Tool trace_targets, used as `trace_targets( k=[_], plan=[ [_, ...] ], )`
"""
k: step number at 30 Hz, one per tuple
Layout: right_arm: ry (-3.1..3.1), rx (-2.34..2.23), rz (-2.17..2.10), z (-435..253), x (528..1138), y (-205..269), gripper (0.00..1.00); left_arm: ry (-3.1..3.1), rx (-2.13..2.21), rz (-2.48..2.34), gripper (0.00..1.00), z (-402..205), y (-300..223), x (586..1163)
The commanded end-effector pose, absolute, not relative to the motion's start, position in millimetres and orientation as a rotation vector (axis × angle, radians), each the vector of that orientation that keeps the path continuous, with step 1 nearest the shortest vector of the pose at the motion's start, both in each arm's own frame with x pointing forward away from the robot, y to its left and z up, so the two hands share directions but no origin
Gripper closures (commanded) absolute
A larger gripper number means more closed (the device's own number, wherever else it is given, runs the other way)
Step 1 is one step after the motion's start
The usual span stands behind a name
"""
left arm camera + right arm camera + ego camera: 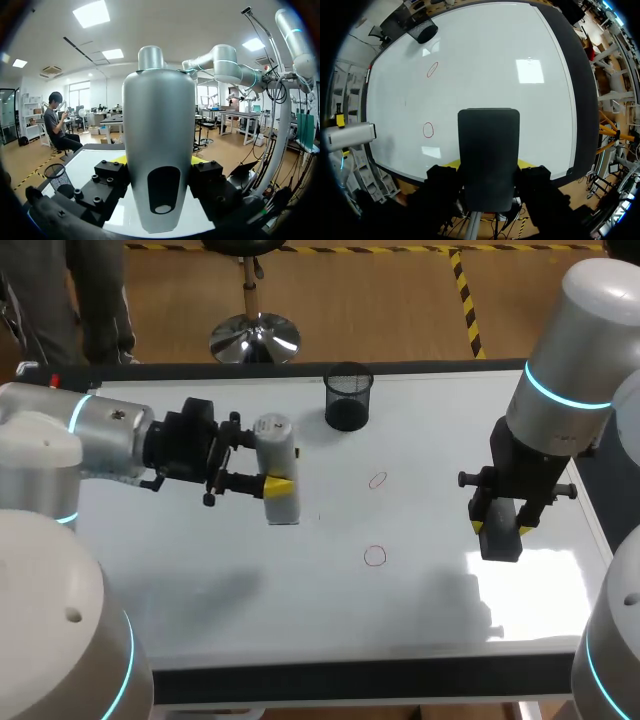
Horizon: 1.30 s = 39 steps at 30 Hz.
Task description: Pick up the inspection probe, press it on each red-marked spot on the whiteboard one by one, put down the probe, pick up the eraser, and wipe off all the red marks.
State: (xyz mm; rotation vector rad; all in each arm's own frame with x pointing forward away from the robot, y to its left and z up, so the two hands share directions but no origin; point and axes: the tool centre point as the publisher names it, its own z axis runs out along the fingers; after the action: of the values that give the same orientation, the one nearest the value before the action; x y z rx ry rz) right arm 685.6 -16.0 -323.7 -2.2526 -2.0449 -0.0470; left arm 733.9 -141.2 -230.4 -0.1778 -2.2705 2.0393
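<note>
Two red marks [377, 480] [375, 556] show on the whiteboard [430, 440], robot-side of the mesh cup [348, 397]. Left gripper [272, 485] clamps the inspection probe [277, 483] upright, left of that cup; right gripper [500, 530] clasps the eraser [500, 540]. Probing seems due: bring it down onto a mark.

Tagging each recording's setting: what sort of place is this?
Probably a robotics test bench: a whiteboard tabletop with two red circles, an inspection probe in the left gripper, a black eraser in the right gripper, and a mesh pen cup.
</note>
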Motion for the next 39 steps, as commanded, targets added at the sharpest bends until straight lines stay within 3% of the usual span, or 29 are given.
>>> trace_targets(
  k=[1,39],
  plan=[
    [-2.045,-2.251,-0.051,-323.5,685.3,-17.0,1.00,-2.276,-0.185,2.030,1.00,-226.3,-127.6,734.1],
    [-2.045,-2.251,-0.051,-323.5,685.3,-17.0,1.00,-2.293,-0.132,2.074,1.00,-235.0,-63.2,720.3]
  ],
)
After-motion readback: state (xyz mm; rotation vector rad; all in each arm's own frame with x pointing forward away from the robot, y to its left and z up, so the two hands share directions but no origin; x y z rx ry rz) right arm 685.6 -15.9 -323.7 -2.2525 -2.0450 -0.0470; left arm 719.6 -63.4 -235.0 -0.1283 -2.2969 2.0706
